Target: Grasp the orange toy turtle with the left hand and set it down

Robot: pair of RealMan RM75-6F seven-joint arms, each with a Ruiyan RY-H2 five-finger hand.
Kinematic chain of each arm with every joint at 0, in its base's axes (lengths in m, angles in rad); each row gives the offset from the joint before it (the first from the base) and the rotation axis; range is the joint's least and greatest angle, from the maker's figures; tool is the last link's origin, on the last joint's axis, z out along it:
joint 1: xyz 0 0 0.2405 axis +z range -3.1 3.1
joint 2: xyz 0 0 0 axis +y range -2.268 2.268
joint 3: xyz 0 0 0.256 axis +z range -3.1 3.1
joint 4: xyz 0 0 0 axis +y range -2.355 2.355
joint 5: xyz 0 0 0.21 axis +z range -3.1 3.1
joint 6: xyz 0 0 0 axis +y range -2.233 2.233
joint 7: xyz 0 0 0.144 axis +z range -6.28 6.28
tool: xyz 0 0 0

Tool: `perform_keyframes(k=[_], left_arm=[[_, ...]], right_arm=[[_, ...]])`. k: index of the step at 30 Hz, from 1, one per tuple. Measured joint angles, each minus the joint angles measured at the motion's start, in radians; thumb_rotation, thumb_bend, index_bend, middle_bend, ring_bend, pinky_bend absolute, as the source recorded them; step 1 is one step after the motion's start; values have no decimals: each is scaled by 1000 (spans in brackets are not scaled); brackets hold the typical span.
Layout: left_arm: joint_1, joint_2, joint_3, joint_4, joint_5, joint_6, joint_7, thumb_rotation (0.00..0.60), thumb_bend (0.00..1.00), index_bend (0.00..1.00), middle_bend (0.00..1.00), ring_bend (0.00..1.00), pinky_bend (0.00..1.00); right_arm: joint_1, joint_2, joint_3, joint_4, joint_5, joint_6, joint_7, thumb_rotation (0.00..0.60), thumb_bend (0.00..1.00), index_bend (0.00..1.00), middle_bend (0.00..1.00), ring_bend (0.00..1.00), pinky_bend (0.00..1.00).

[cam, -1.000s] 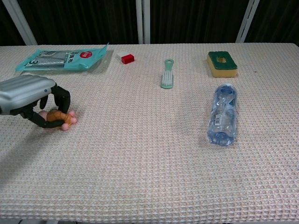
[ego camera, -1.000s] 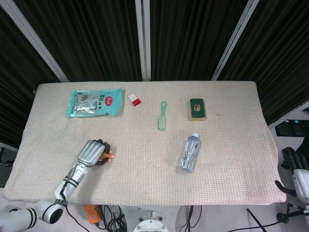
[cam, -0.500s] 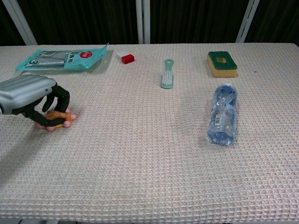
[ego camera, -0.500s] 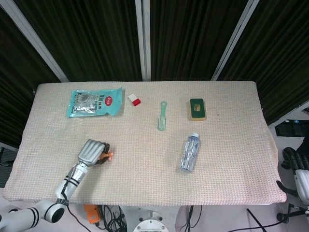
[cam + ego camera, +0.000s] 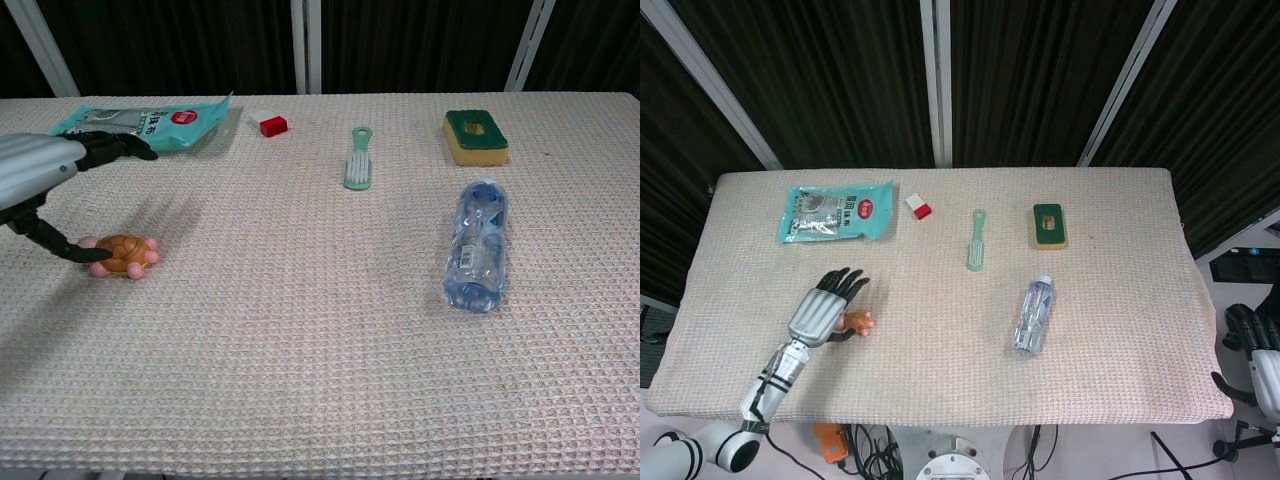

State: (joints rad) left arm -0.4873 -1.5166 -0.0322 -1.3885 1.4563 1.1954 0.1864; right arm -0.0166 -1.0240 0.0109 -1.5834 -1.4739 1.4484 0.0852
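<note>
The orange toy turtle (image 5: pixel 122 254) sits belly-down on the woven table cover (image 5: pixel 320 380) near the robot's left front corner, its release apparently complete. The left hand (image 5: pixel 40 170) hangs over and just behind it, spread wide and holding nothing; most fingers (image 5: pixel 115 146) reach toward the far edge above the toy, while 1 dark digit (image 5: pixel 50 240) angles down to the turtle's left end, whether touching or just short of it cannot be told. The toy lies just to the hand's right and below it, long axis roughly across the table, head end hard to tell. It shows a rounded brown-orange shell and pale pink feet.

The right hand (image 5: pixel 1252 330) is parked well off the table's right side, far from the turtle; its fingers' state cannot be told.

Farther back lies a teal packet (image 5: pixel 835 211).
</note>
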Motion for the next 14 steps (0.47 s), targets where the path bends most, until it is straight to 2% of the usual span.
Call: perform_keyframes(k=[5, 9, 14], left_arm=[[90, 86, 11, -90, 0, 126, 23, 600, 92, 57, 0, 0, 5], [191, 174, 40, -148, 0, 231, 8, 600, 92, 58, 0, 0, 4], [298, 226, 83, -144, 7, 328, -73, 600, 92, 60, 0, 0, 3]], right_arm=[[0, 2, 1, -19, -6, 7, -8, 600, 141, 0, 4, 0, 0], [5, -3, 2, -37, -12, 6, -27, 600, 141, 0, 0, 0, 0], [12, -9, -2, -62, -25, 2, -65, 600, 141, 0, 0, 0, 0]])
